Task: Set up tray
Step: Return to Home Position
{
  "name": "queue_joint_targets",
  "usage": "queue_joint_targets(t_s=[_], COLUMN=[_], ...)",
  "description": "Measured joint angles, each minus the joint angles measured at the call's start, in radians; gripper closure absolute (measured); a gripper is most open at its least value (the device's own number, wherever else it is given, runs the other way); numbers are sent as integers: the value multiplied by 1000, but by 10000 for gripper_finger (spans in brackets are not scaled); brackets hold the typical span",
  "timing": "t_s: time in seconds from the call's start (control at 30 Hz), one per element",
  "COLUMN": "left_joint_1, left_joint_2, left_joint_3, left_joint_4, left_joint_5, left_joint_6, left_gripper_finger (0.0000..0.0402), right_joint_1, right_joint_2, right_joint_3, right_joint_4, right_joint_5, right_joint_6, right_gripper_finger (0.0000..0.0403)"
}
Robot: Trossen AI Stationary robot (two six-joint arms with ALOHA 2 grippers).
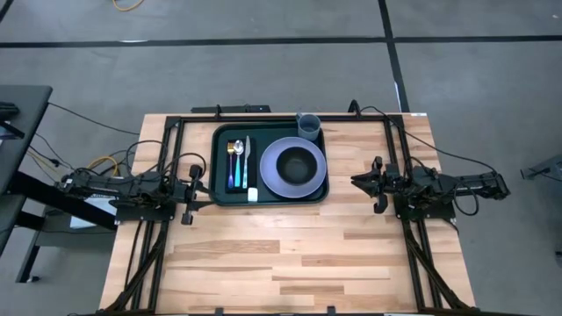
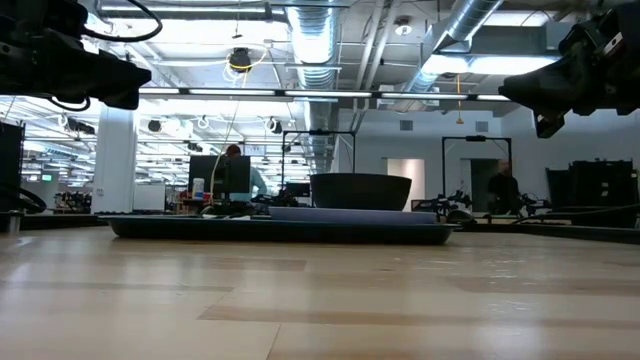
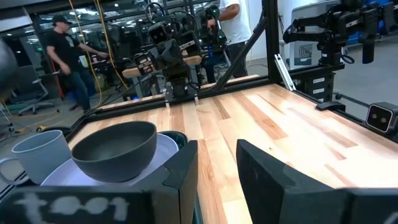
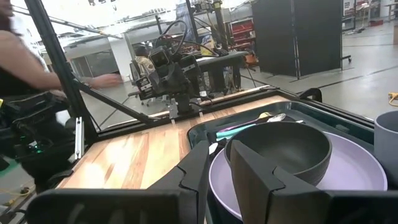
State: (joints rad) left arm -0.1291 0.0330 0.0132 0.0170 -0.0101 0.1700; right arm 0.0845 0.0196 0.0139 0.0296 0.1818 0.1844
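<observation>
The setting looks finished, as far as these views allow a judgement. The tray (image 1: 219,189) lies flat on the table (image 1: 290,254), squarely between the two arms. It carries a purple plate (image 1: 272,172) with a dark bowl (image 1: 299,164) resting on it. A grey cup (image 1: 307,125) stands in the tray corner next to the plate, on the right arm's side. A row of cutlery (image 1: 238,164) lies lengthwise along the part of the tray nearest the left arm. A dark napkin lies under the cutlery. No further piece shows waiting to go on the tray, so only parking the arms seems to be left. The left gripper (image 1: 200,186) hangs just off the tray's short edge on the cutlery side, apart from the rim and pointing at it. Its fingers are parted and nothing is between them. The right gripper (image 1: 356,182) faces the tray's opposite short edge, beside the plate and a little farther off. Its fingers show a narrow gap and are likewise empty. In the low view both arms sit well above the tray's rim, touching nothing.
</observation>
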Motion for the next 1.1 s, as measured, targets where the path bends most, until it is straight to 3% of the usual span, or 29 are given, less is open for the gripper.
queue_joint_targets(t_s=[1.1], left_joint_1=[0], left_joint_2=[0], left_joint_3=[0], left_joint_4=[0], left_joint_5=[0], left_joint_6=[2], left_gripper_finger=[301], right_joint_1=[0], right_joint_2=[0], right_joint_3=[0], right_joint_4=[0], right_joint_5=[0], right_joint_6=[0], right_gripper_finger=[343])
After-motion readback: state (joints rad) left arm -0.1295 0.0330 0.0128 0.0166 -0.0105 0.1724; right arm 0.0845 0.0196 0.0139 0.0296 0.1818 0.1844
